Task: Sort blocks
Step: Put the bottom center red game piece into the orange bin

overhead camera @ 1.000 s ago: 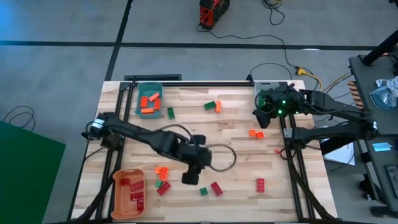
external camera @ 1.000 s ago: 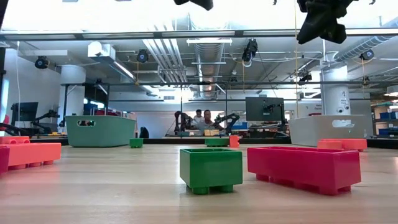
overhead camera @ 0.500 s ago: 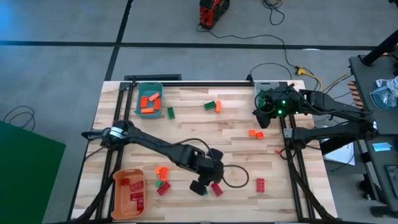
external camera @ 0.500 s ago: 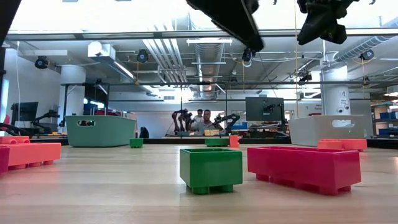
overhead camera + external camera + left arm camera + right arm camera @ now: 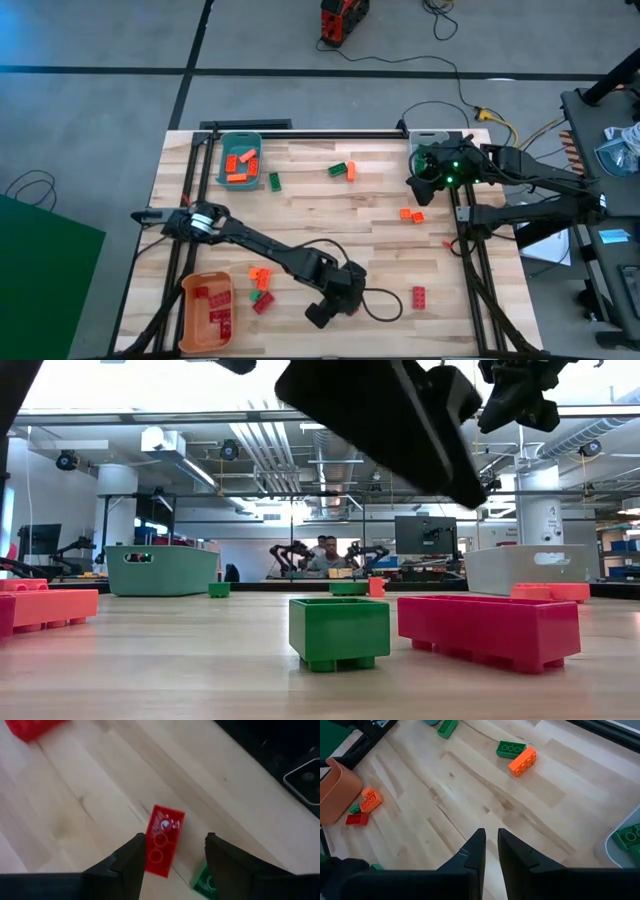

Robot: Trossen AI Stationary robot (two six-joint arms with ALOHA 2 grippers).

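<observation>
My left gripper point(image 5: 174, 841) hangs open over the near middle of the table point(image 5: 335, 300). It points down at a red block point(image 5: 163, 840) that lies flat between and below its fingers. A small green block point(image 5: 204, 881) lies beside one finger. In the low view these two are the green block point(image 5: 338, 632) and the red block point(image 5: 488, 628), both resting on the wood with the left gripper point(image 5: 385, 420) above them. My right gripper point(image 5: 491, 855) waits shut, high over the far right corner point(image 5: 430, 178).
Near left stands an orange bin point(image 5: 207, 312) with red blocks, far left a teal bin point(image 5: 240, 160) with orange ones. A grey bin point(image 5: 626, 840) is far right. Loose blocks: a mixed cluster point(image 5: 260, 287), a red one point(image 5: 419, 296), orange ones point(image 5: 410, 214), a green-orange pair point(image 5: 342, 170).
My left gripper has swung toward the table's right and near edge. It has come down over the red and green blocks near the front, which it now covers in the high view. The blocks have not moved.
</observation>
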